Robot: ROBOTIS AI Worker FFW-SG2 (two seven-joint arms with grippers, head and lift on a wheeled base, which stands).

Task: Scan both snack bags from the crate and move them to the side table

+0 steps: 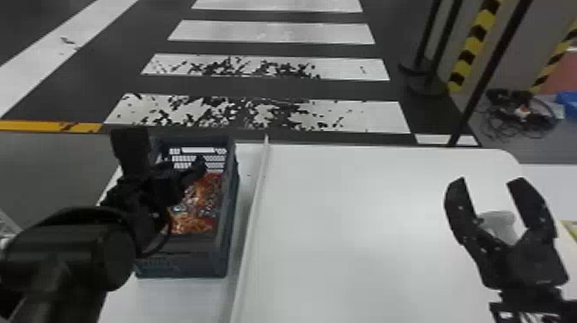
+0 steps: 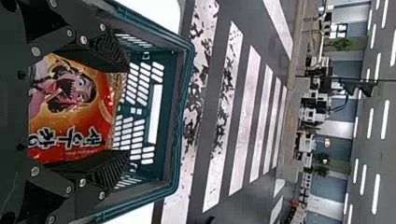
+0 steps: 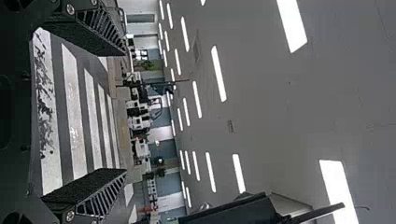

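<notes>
The right gripper (image 1: pixel 487 180) was spread and empty over the white desk (image 1: pixel 365 236), maybe to stay out of the way. The left gripper (image 2: pixel 126 109) was spread too, probably so it could pinch the orange snack bag (image 2: pixel 70 112) in the crate (image 1: pixel 184 266), whose walls kept it in.
</notes>
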